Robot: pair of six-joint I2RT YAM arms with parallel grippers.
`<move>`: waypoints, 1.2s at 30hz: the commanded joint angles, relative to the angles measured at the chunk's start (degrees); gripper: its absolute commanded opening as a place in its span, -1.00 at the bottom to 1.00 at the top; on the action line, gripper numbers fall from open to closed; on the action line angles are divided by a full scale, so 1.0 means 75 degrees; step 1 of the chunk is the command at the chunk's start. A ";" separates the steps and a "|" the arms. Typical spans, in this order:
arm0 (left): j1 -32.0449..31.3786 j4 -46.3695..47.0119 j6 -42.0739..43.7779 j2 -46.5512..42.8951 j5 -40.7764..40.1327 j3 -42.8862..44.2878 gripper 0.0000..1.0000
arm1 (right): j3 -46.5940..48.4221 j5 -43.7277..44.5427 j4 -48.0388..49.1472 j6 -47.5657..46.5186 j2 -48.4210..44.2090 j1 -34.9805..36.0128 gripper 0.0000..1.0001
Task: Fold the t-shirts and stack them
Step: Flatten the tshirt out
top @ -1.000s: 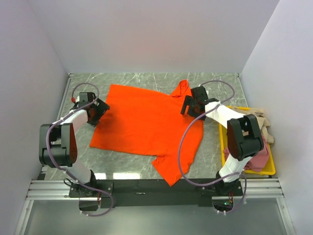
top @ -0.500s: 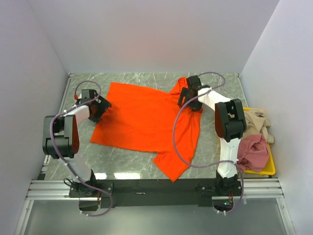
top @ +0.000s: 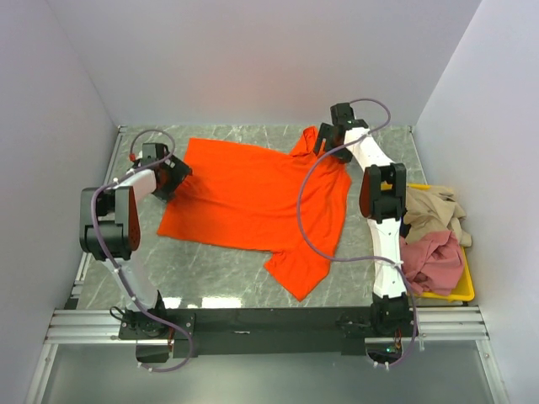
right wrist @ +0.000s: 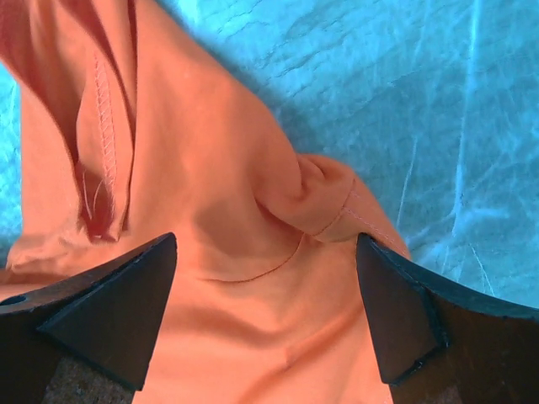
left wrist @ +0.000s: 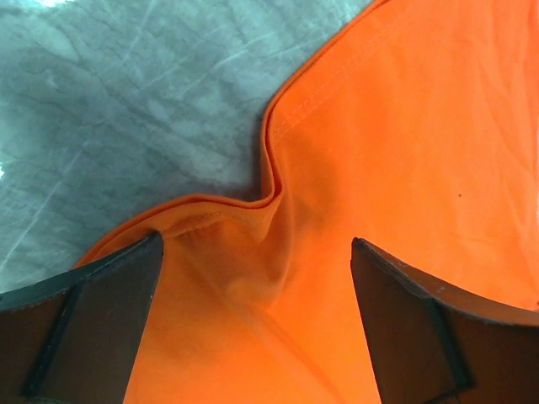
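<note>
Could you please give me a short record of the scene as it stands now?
orange shirt: spread on the table, wrinkled
left gripper: open, over the shirt's left edge, hem bunched between its fingers
right gripper: open, over the crumpled far-right shoulder
bin: at right, holds pink shirt and beige shirt, both unfolded
folded shirts: none

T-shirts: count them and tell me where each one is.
3. The orange shirt lies spread on the table. The beige shirt and the pink shirt sit bunched in the yellow bin at the right. Others may be hidden under them.
</note>
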 commanded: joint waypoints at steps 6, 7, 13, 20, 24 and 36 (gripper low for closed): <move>-0.0005 -0.1069 0.0193 -0.1032 -0.1186 0.0677 0.99 | -0.0123 -0.0726 0.0279 -0.0734 -0.1370 0.0025 0.86; -0.0005 -0.1279 0.0158 -0.1266 -0.1361 0.0536 0.99 | -0.0334 -0.0644 0.0372 -0.0805 -0.1641 0.0071 0.86; 0.0193 -0.2498 -0.0919 -0.3456 -0.2616 -0.1092 0.99 | -0.3414 0.0011 0.1497 -0.0900 -0.4251 0.0879 0.89; 0.0299 -0.2957 -0.1237 -0.4502 -0.2805 -0.2523 0.99 | -0.6732 0.0494 0.2412 -0.0103 -0.6483 0.2098 0.91; 0.0323 -0.2512 -0.1073 -0.4421 -0.2465 -0.3039 0.92 | -0.7798 0.0411 0.2495 0.0249 -0.7046 0.2543 0.91; 0.0323 -0.1610 -0.0897 -0.3214 -0.1891 -0.3367 0.19 | -0.9113 0.0470 0.2236 0.0437 -0.7843 0.2919 0.91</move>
